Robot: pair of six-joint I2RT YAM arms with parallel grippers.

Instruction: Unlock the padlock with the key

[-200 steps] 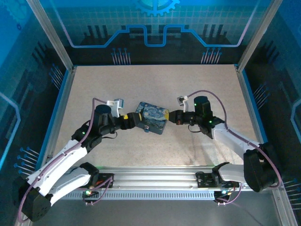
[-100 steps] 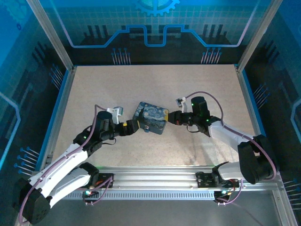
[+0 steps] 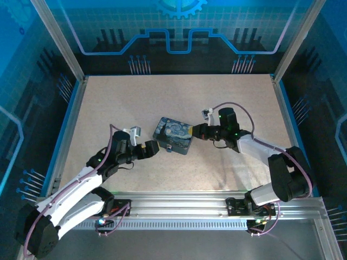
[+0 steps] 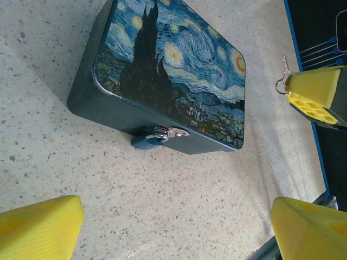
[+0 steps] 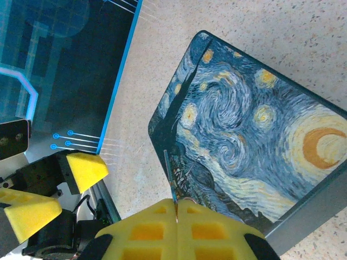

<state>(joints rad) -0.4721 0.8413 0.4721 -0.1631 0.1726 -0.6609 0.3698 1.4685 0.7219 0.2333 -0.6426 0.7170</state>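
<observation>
Hanging blue silver-shackled padlock [image 4: 147, 141] | right claw [image 5: 177, 206] pinching key [image 5: 169, 173] | left claw [image 4: 173, 227] spread, empty

Bright, even light, bluish near the walls [image 3: 179, 32], leaves soft shadows beside the tin [image 4: 162, 70], while the close-up yellow fingers [image 4: 38, 227] look blurred.

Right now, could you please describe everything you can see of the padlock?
The padlock is tiny: a blue blocky body and a silvery metal shackle. It hangs tilted on the front wall of the painted tin, its body low near the table. Whether it is locked is too small to tell. Nothing grips it.
</observation>
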